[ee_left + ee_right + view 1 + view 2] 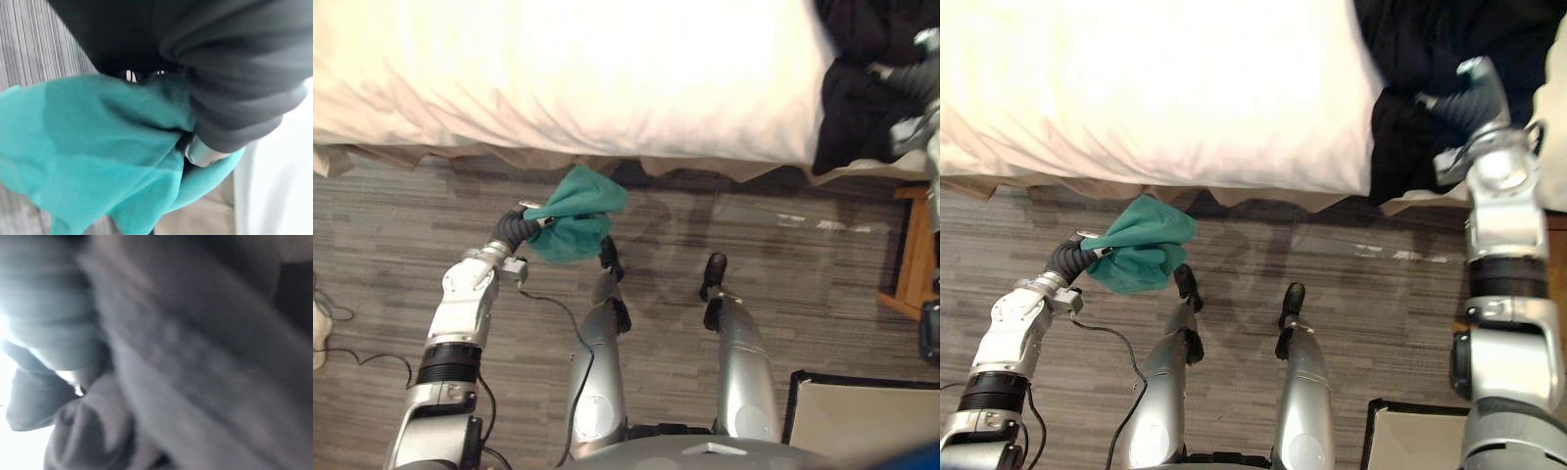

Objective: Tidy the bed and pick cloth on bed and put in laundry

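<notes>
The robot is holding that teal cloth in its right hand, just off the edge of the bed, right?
No: the left hand holds the teal cloth, just off the edge of the bed, as the left eye view shows.

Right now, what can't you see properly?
The right hand: grip hidden, buried in the black cloth, in eye and wrist views.
The box on the floor: cut off by the eye views' lower edge, contents unseen.
The teal cloth: bunched in the left hand, so its kind is unclear.
</notes>
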